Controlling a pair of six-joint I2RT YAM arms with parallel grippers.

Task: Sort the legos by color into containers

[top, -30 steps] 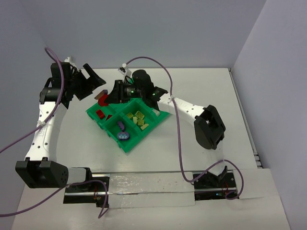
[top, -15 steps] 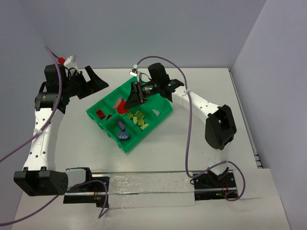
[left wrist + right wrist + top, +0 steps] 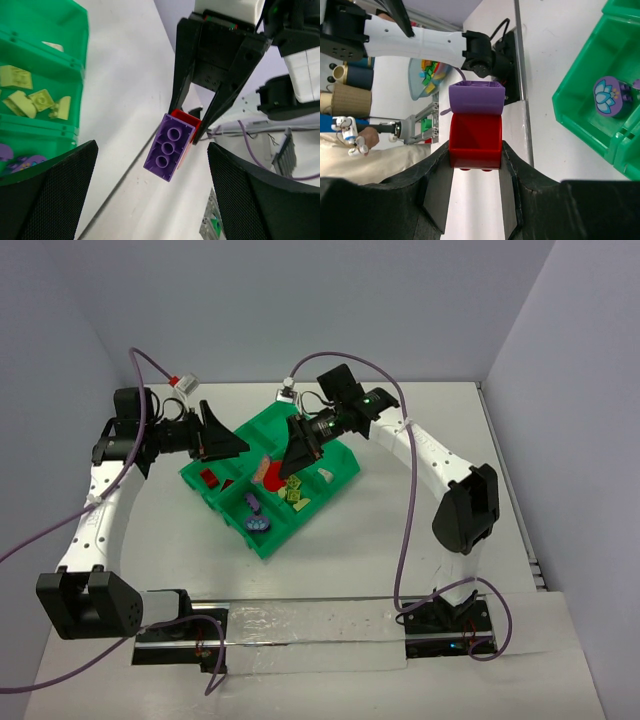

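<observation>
My right gripper [image 3: 476, 150] is shut on a red brick [image 3: 475, 137] with a purple brick [image 3: 476, 97] stuck on its far end. It holds the pair in the air above the green tray [image 3: 262, 540]. In the top view the pair [image 3: 268, 472] hangs between both grippers. My left gripper [image 3: 228, 444] is open and empty, facing the pair; its fingers [image 3: 55, 195] stand wide on either side of the purple brick [image 3: 169, 146]. The bins hold red bricks [image 3: 210, 477], yellow-green bricks [image 3: 292, 488], purple pieces [image 3: 257, 518] and a white piece [image 3: 327, 475].
The tray sits at an angle mid-table. Walls stand close behind and to the right. A metal rail [image 3: 300, 625] with both arm bases runs along the near edge. Purple cables [image 3: 375, 540] hang from both arms over the table.
My right gripper has carried the red and purple pair, already in the air, from above the tray's back left rightward over the tray. My left gripper has swung in toward it.
</observation>
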